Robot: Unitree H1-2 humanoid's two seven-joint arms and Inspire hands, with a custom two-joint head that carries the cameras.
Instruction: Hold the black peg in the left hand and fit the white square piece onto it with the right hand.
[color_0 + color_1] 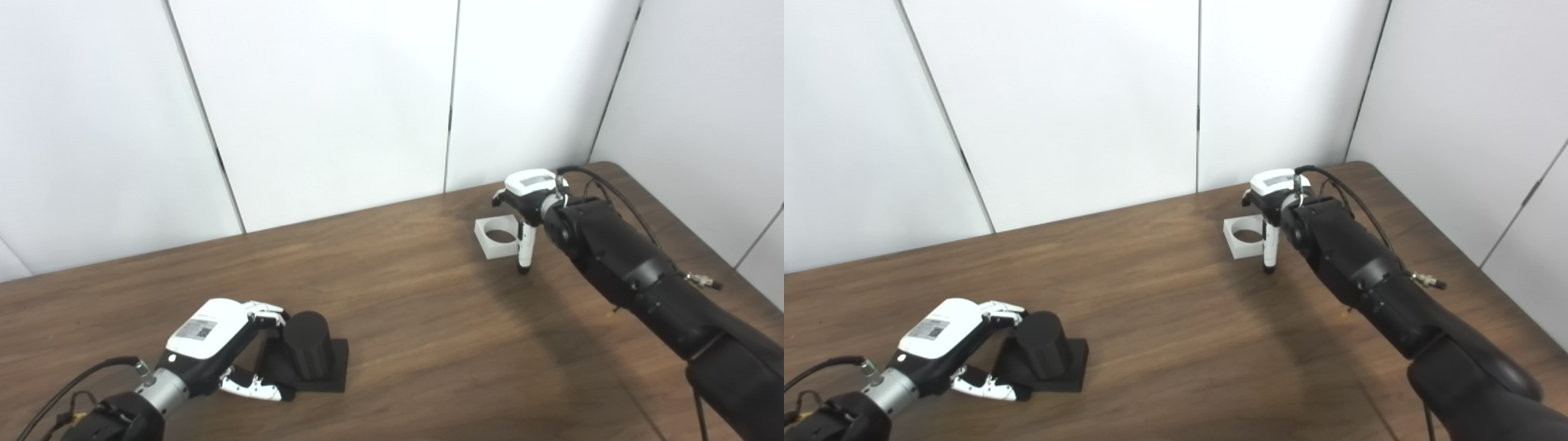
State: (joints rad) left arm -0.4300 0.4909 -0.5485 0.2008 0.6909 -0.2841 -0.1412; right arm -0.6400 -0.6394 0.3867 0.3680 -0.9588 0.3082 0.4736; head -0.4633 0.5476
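So right now both hands are at the grab stage, nothing's lifted yet. The left hand (211,343) is cupped around the short black cylindrical peg (309,350), which stands upright on its flat black square base (331,376) near the front left of the dark wood-grain tabletop (398,318); fingers curl over the top side and the thumb reaches along the base edge, touching or just about, but I can't tell if the grip is actually tight. Over on the far right, the right hand (1271,202) sits just above and beside the white square piece with the round hole (1243,239), which lies flat on the tabletop. One finger points straight down at the piece's near corner, another sticks out left of the palm above its far side, and the rest are hidden, so I can't say whether it has hold of the piece; it looks like it doesn't yet. My guess for next: left needs to firm up and raise the peg, right needs to pinch the white piece by its edges and carry it well across, since the two are far apart. Room's just plain white wall panels with dark seams behind the tabletop.
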